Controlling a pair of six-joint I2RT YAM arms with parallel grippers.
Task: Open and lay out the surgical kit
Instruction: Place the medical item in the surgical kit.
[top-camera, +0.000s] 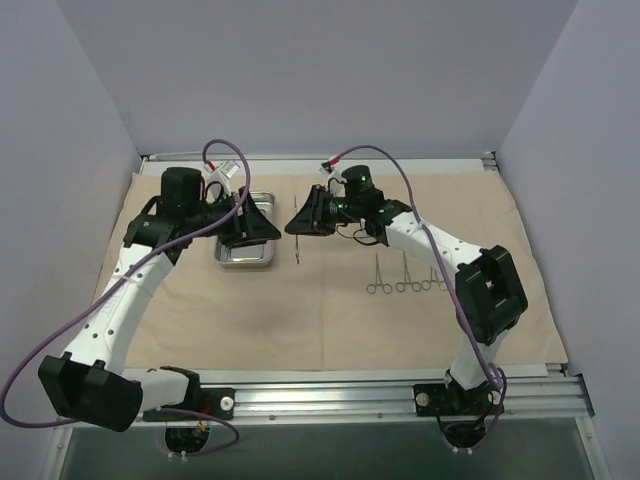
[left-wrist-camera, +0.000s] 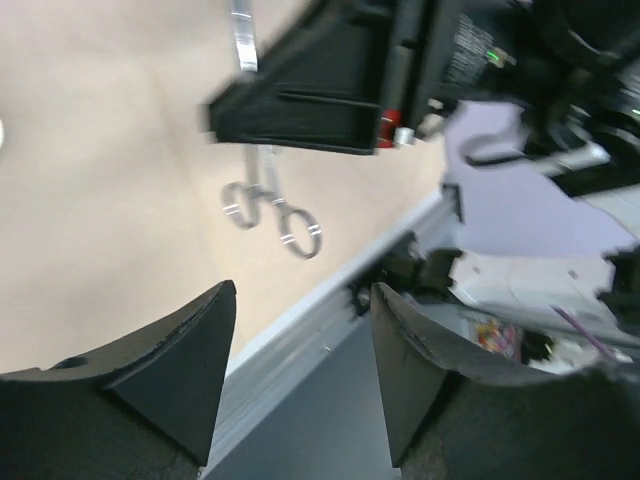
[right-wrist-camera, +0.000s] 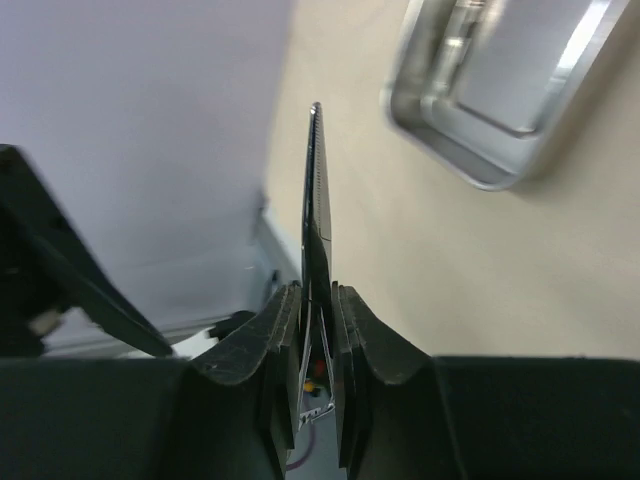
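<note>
Pinched tight on one pair of forceps, seen edge-on between the pads of the right gripper, with nothing else in the grip. Held over the beige cloth wrap, just right of the steel tray, ring handles dangling below the fingers in the left wrist view. Cannot tell about tip contact with the cloth.

Spread wide and empty on the other side: left gripper, hovering at the tray's right side, close to its partner.

Probably the carry of this piece to the row of laid-out forceps further right on the cloth. Swing right before lowering, well clear of the left fingers. Turn the wrist to bring the instrument down flat rather than on edge. Set it beside the row, parallel, rings toward the near edge like the others, apart from the nearest neighbour to avoid tangling. Release only with the metal at rest on the fabric; likely to skid or bounce if dropped.

Around all this: cloth spread flat nearly wall to wall, faintly creased, probably soft enough to bunch under a dragged tip. Aluminium rail along the near edge, with both arm bases bolted to it. Pale lilac walls on three sides; purple cables looping from each arm.
</note>
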